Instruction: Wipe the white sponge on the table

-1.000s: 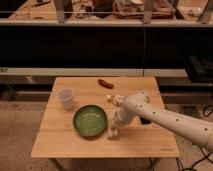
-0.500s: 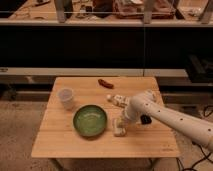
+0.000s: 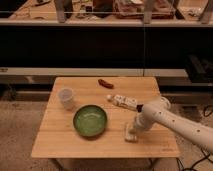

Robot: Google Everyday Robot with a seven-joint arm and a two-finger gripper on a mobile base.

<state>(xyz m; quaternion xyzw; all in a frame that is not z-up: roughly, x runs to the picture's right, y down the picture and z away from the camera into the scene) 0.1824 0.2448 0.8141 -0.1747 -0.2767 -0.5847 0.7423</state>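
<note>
Jaws I cannot judge: my gripper (image 3: pixel 133 128) points down on the sponge (image 3: pixel 130 135) and covers the top of it, so how far it is open, and if it holds the sponge or only presses on it, does not show. The sponge lies flat on the table (image 3: pixel 60 140), near the front edge, at 4 o'clock from the bowl (image 3: pixel 90 120) and apart from it. Only its lower part is seen as a pale block under the gripper. My arm (image 3: pixel 172 121) comes in from 3 o'clock and is cut off at the right border. At 12 o'clock from the sponge lies a white bottle (image 3: pixel 125 102); its print is too small to read. A cup (image 3: pixel 66 98) stands at 10 o'clock from the bowl. A small red thing (image 3: pixel 105 83) lies at 1 o'clock from the bowl; what it is I cannot make out.
</note>
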